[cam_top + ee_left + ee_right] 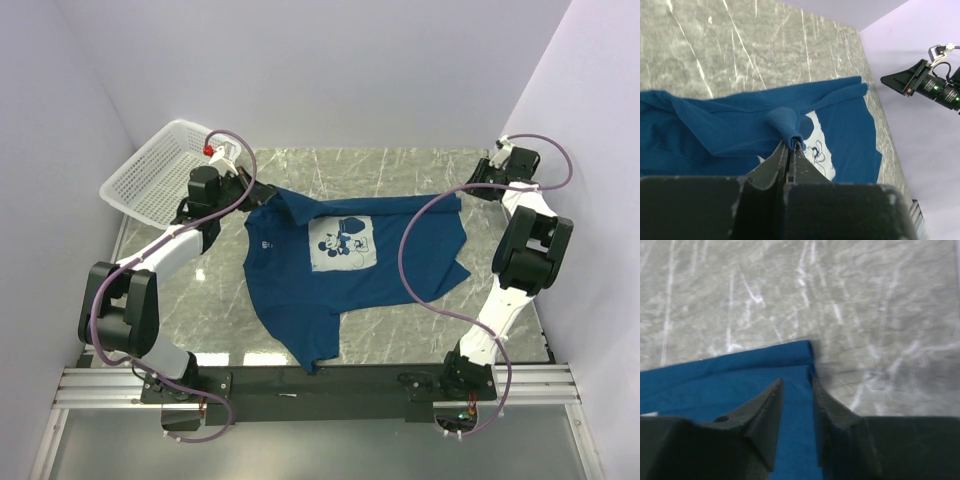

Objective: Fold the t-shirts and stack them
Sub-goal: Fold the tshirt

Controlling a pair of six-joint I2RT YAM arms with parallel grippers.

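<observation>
A dark blue t-shirt (300, 300) lies spread on the marble table (400, 170), with its pale mouse print (342, 243) facing up. My left gripper (262, 200) is shut on a bunched fold of the shirt (785, 120) at its upper left edge, and the left wrist view shows the pinch between the fingertips (791, 145). My right gripper (470, 190) is open at the shirt's upper right corner. In the right wrist view its fingers (796, 385) straddle the blue cloth (740, 375) right at the edge, and the jaws stand apart.
A white mesh basket (160, 170) sits tilted at the back left corner against the wall. Pale walls close in on the left, back and right. The shirt's lower tip (315, 362) hangs near the table's front edge. Purple cables loop from both arms.
</observation>
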